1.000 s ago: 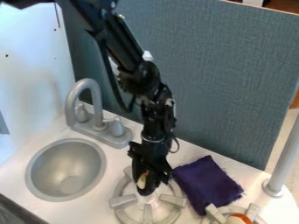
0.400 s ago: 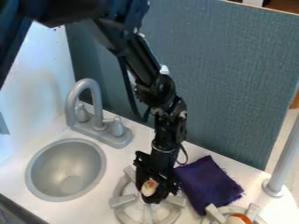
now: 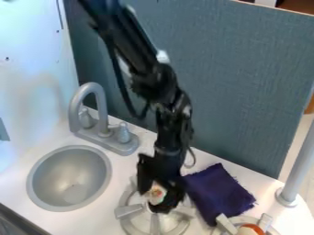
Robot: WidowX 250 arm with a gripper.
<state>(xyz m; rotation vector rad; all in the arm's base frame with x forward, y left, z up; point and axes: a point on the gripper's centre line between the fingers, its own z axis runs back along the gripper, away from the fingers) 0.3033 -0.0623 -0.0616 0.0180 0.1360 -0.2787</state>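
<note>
Sm. whitish toy (image 3: 157, 194) was gripped btwn fingers (image 3: 174, 194), w/ burner (image 3: 155, 223) seen below & purple cloth (image 3: 219, 192) beside them.

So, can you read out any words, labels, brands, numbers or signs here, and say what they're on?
There are none that can be read. The small pale thing at the pincer has coloured patches, too small and blurred to tell whether they are print.

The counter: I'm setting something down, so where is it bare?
Bare counter lies between the sink and the burner under the gripper, and between the purple cloth and the pole. Crowded: that burner, where the gripper holds a pale object.
</note>
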